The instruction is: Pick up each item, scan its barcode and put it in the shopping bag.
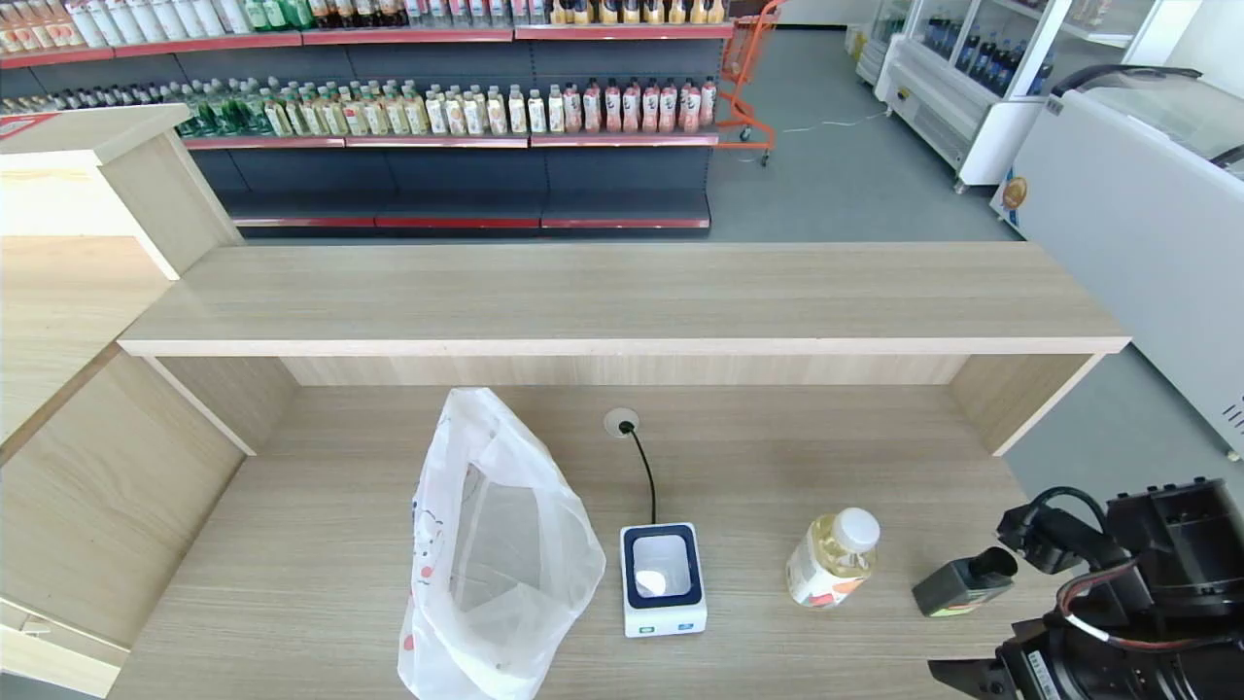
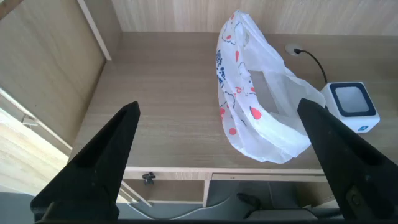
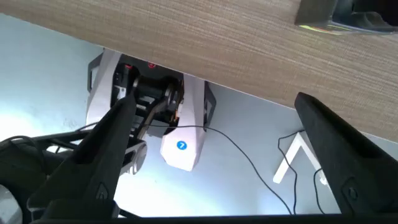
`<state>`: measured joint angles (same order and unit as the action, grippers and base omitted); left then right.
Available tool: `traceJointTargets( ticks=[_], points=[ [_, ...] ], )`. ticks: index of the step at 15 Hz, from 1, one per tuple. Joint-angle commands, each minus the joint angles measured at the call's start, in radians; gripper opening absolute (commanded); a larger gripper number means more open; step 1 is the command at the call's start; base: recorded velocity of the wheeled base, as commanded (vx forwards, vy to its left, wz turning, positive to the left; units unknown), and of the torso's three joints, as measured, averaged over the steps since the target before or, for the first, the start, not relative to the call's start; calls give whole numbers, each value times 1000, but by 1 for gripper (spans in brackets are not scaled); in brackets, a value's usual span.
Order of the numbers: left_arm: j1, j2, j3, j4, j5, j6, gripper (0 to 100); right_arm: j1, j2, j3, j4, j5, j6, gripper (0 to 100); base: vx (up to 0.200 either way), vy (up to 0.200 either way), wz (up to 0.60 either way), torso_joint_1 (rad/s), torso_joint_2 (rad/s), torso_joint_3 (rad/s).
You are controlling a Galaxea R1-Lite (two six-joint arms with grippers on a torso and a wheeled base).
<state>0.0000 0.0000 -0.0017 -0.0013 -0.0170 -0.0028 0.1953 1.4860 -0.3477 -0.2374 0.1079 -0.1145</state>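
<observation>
**Q.** How do we read the pose of the two arms?

**A.** In the left wrist view, the left gripper hangs over the near edge of the counter, its jaws spread wide apart with nothing between them. It faces the shopping bag. The right gripper sits low at the counter's near right edge, looking steeply down past the counter's edge to the floor. Its jaws are likewise parted and empty. In the head view, we see the right arm at the lower right corner.

**Q.** And how do the task's things look, and where do they lie?

**A.** We note a white, half-transparent shopping bag with red and dark print, standing open-mouthed on the left of the counter's middle. Just beside it, on its right, is the scanner: a white box with a dark-framed window, and a black cable running back to a hole in the counter. Farther right, apart from the scanner, stands a bottle. It holds pale yellow liquid and has a white cap and a light label. Right of it, nearest the right arm, lies a dark bottle with a black cap and a coloured label edge. Neither item is touched by a gripper.
</observation>
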Motion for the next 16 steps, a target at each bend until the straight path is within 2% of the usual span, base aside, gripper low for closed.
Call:
traceJointTargets(
  ticks=[1, 3, 7, 11, 16],
  points=[
    [0, 0, 0, 0, 0, 0, 100, -1, 135, 15, -102, 0, -4, 100, 0, 0, 0, 0, 0, 0],
    [0, 0, 0, 0, 0, 0, 100, 4, 214, 35, -252, 0, -2, 100, 0, 0, 0, 0, 0, 0],
    [0, 0, 0, 0, 0, 0, 100, 30, 321, 38, -396, 1, -2, 100, 0, 0, 0, 0, 0, 0],
    [0, 0, 0, 0, 0, 0, 100, 81, 464, 36, -638, 0, -2, 100, 0, 0, 0, 0, 0, 0],
    [0, 0, 0, 0, 0, 0, 100, 99, 590, 41, -838, -2, -2, 100, 0, 0, 0, 0, 0, 0]
  ],
)
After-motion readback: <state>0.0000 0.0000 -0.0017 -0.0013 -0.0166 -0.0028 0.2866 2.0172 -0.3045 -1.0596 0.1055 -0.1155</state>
